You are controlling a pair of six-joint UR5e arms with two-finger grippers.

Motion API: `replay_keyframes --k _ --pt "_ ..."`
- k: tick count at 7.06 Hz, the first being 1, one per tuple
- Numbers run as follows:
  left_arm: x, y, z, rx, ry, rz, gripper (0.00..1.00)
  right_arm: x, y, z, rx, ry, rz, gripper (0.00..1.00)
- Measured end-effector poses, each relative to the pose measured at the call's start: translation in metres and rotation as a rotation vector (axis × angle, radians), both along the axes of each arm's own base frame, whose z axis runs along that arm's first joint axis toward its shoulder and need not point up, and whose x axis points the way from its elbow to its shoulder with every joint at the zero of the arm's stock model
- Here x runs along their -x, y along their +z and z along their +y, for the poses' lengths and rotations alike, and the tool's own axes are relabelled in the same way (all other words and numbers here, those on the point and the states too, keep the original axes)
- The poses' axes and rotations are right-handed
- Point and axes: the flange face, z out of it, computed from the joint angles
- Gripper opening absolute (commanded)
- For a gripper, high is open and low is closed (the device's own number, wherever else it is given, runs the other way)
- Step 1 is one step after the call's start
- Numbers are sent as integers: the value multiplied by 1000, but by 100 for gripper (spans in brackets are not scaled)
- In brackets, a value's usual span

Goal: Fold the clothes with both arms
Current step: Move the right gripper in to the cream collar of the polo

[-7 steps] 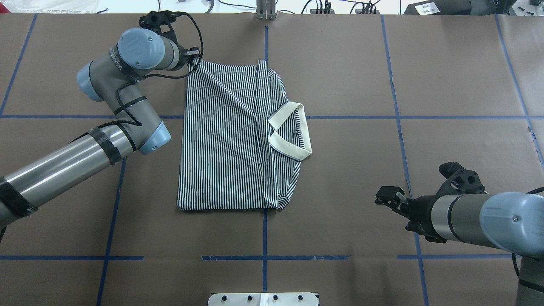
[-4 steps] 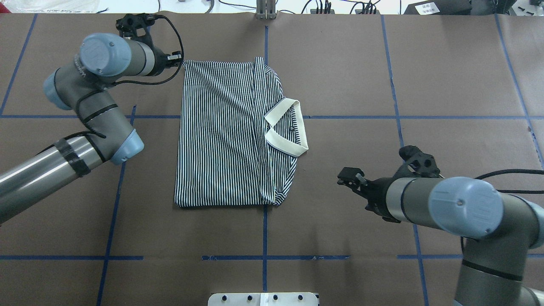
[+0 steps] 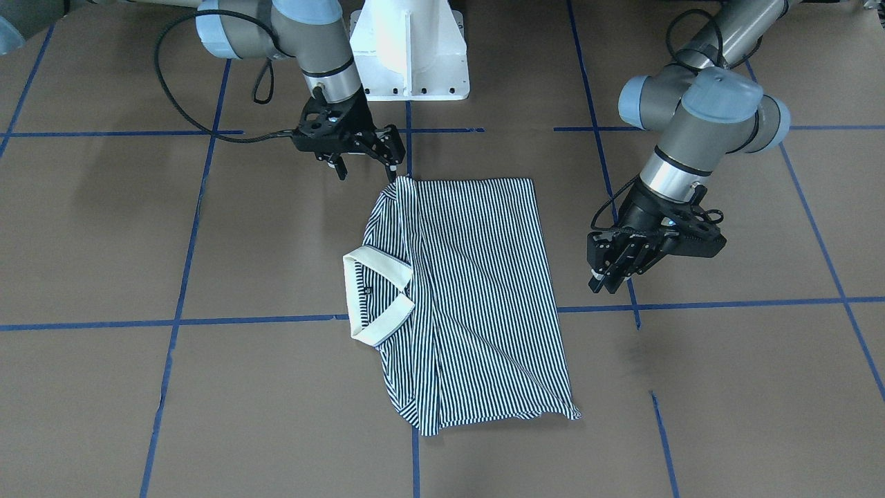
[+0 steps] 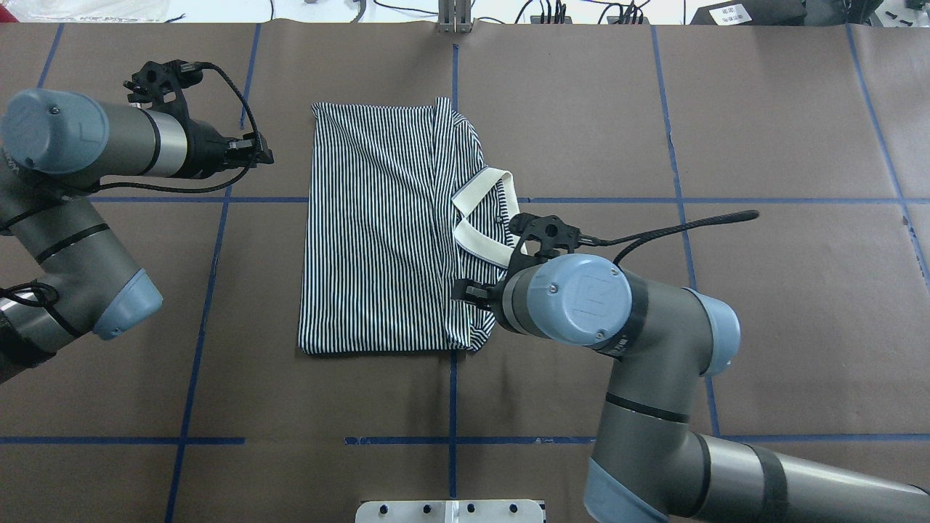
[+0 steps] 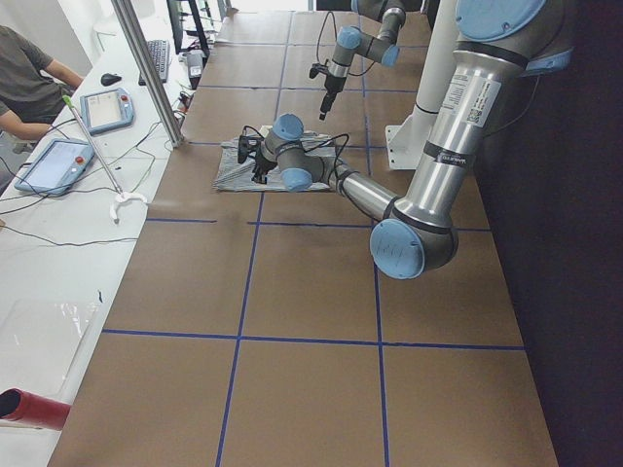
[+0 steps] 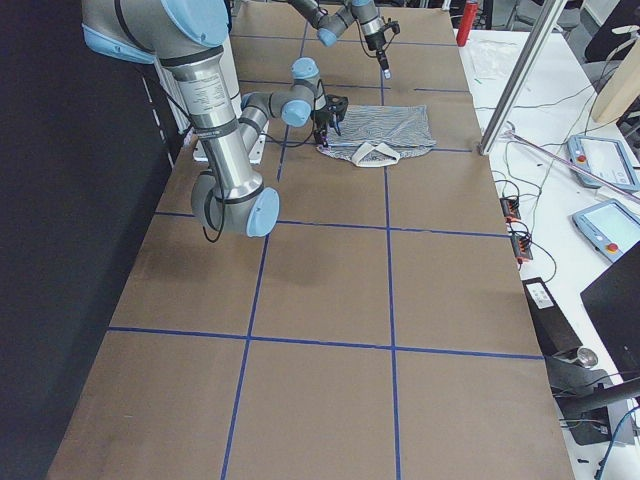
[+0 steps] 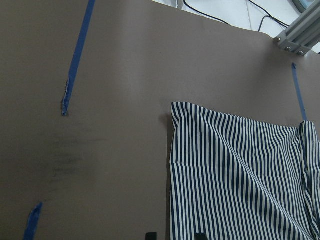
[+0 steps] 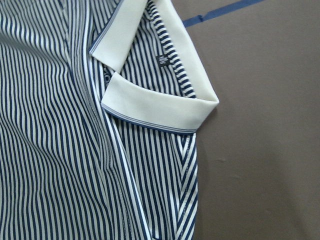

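The striped polo shirt (image 4: 378, 232) lies folded into a flat rectangle at the table's middle, its cream collar (image 4: 485, 218) on its right side. It also shows in the front view (image 3: 477, 297). My left gripper (image 4: 265, 155) is open and empty, hovering over bare table to the left of the shirt's far left corner; it also shows in the front view (image 3: 600, 282). My right gripper (image 3: 365, 169) is open and empty, hovering over the shirt's near right corner just below the collar. In the overhead view (image 4: 466, 291) the arm mostly hides it. The right wrist view shows the collar (image 8: 155, 112) close up.
The white pedestal base (image 3: 408, 48) stands at the robot's edge of the table. Blue tape lines (image 4: 603, 200) cross the brown table cover. An aluminium post (image 4: 454, 18) stands at the far edge. A bench with tablets (image 5: 58, 161) and a seated person (image 5: 29, 78) lie beyond it.
My left gripper has let go of the shirt's far left corner and drawn back to the left. My right arm has swung in from the right to over the shirt's near right corner.
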Motion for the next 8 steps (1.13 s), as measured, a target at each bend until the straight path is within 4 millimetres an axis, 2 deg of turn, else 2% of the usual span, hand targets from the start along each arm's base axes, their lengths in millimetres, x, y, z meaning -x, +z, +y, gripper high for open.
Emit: replay_keyframes --k 3,4,5,8 --pt "0 -1 6 44 -5 32 40 75 -46 -20 -177 -260 231 100" --pt "-1 -1 7 53 -7 36 40 91 -47 -24 -199 -305 275 100" --pt "-1 -1 8 61 -10 42 40 100 -39 -24 -205 -333 308 100" --pt "-4 -2 10 79 -4 55 40 107 -14 -14 -186 -392 396 100"
